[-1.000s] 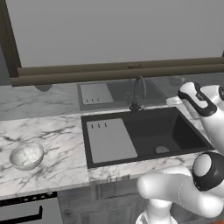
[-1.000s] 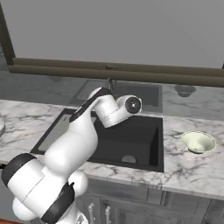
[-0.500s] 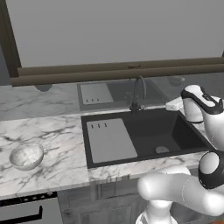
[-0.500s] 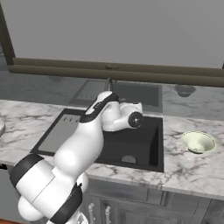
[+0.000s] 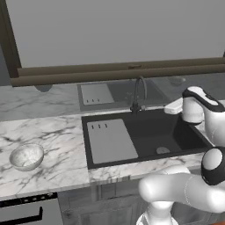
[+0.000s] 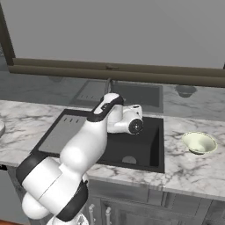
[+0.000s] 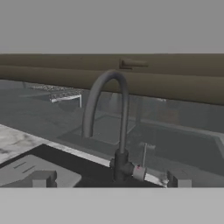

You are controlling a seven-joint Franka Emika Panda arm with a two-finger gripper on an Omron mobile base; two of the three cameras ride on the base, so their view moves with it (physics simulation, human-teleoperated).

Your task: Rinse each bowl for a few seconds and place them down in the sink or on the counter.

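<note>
Bowls (image 5: 27, 156) (image 6: 199, 142) on counter (image 5: 52, 132), well apart from gripper (image 7: 109, 179)

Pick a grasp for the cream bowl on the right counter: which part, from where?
Grip the rim of the cream bowl, coming straight down, one finger inside and one outside. It sits upright and open on the counter, shallow and low-walled, so its sides likely offer little hold.

the white arm bends at the elbow and reaches forward at a low height, its wrist turned level. the gripper (image 7: 109, 179) looks straight ahead, its two dark fingertips (image 7: 42, 178) stand wide apart and nothing is between them.
</note>
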